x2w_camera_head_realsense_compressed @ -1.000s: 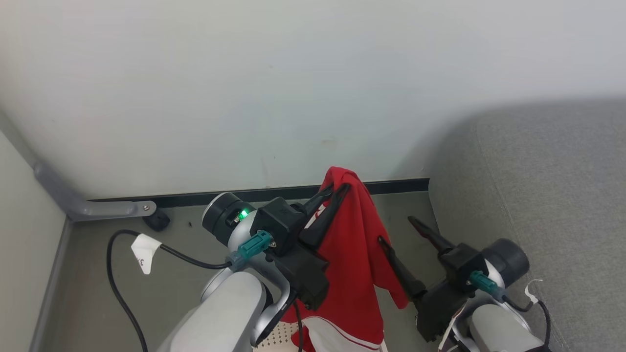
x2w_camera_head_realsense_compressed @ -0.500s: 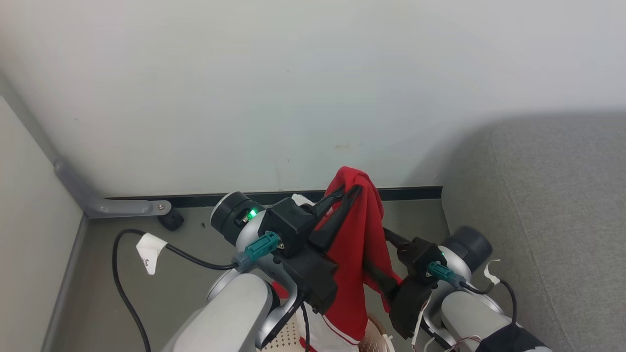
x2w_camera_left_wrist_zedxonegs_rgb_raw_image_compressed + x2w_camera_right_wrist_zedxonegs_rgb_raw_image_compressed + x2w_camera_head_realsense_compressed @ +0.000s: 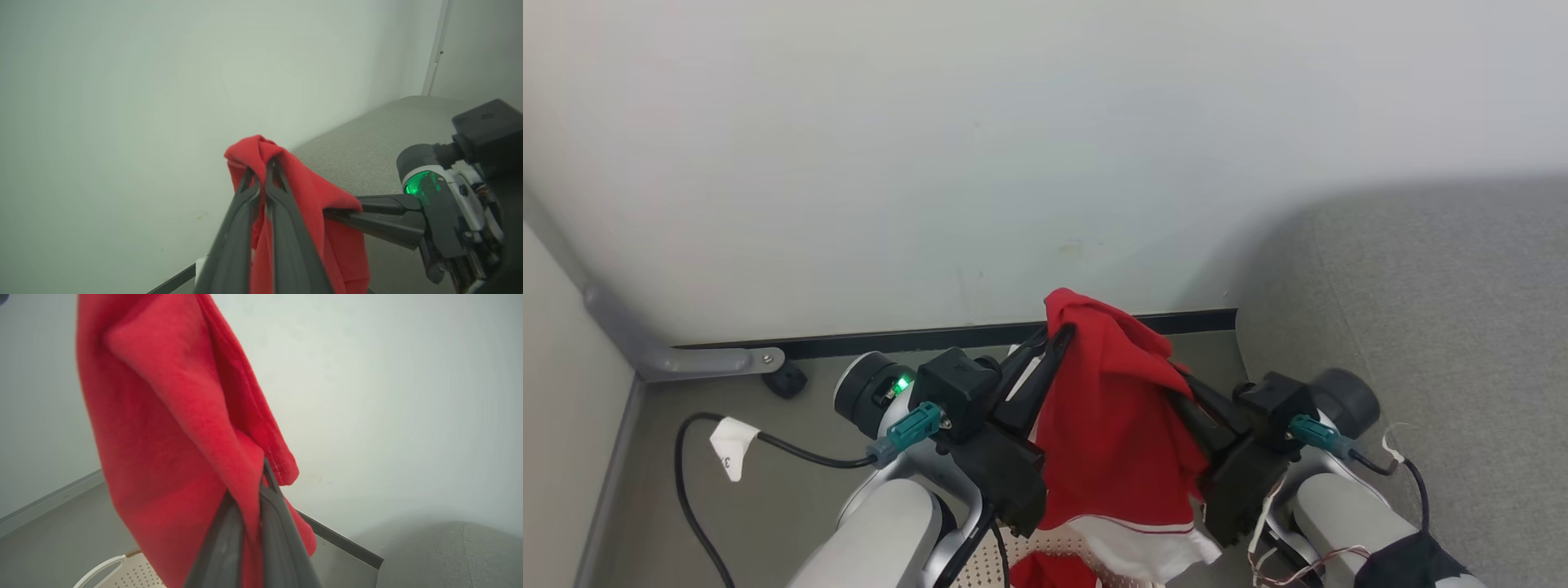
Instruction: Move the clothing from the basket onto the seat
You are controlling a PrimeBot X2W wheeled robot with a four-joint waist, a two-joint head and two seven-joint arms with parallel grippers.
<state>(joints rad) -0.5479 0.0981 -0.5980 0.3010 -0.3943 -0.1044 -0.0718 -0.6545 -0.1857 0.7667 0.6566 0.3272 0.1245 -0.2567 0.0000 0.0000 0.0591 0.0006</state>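
Contact on the right side! Head view first: the right pincer (image 3: 1188,385), which stood wide open and clear of the cloth a second ago, has swung in and clamped onto the red garment (image 3: 1111,425), its fingers buried in the right edge. The left pincer (image 3: 1055,333) is closed on the top fold, just as before. So we now hold the piece with both arms, hanging in the air above the basket (image 3: 1001,563), where a second red piece (image 3: 1054,573) lies at the bottom edge.

Left wrist view: our closed fingers grip the peak of the fold, and the other pincer bites the cloth from the side.

Right wrist view: jaws shut with red fabric draped over them, the basket rim below.

The seat (image 3: 1437,327) waits off to our right. We judge the lift done, and the carry across to the seat comes next.
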